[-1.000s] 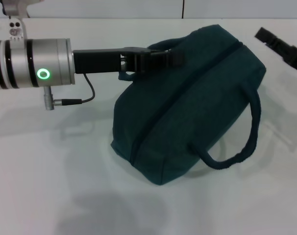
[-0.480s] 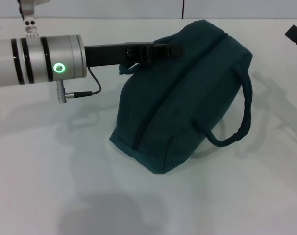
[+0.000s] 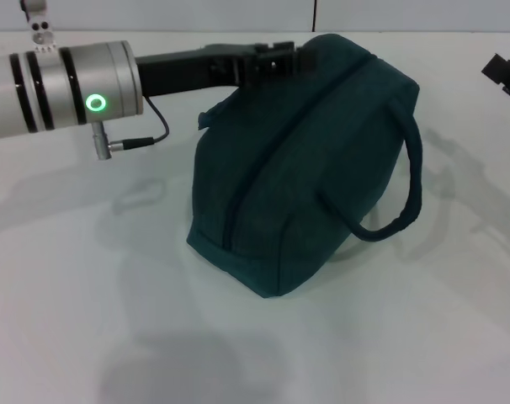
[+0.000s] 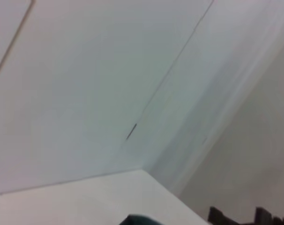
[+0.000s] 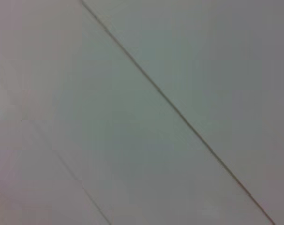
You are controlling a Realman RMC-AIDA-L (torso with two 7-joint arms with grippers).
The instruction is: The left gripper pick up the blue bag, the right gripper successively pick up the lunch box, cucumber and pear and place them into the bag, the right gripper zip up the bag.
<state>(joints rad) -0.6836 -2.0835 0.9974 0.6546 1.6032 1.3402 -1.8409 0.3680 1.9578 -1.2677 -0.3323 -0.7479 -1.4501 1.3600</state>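
The blue bag (image 3: 310, 164), dark teal cloth with its zip closed along the top, stands tilted on the white table (image 3: 87, 295) in the head view. One loop handle (image 3: 406, 189) hangs free on its right side. My left gripper (image 3: 276, 61) reaches in from the left and is opening at the bag's upper far edge, where the other handle is. Only a black tip of my right gripper (image 3: 506, 76) shows at the right edge, away from the bag. The lunch box, cucumber and pear are out of view. A sliver of the bag (image 4: 142, 219) shows in the left wrist view.
The left arm's silver wrist (image 3: 61, 88) with a green ring light and a cable spans the upper left. The wall rises behind the table's far edge. The right wrist view holds only plain wall panels.
My left gripper has moved a little with the bag, which now stands more upright and sits further left. The right gripper has withdrawn toward the right edge.
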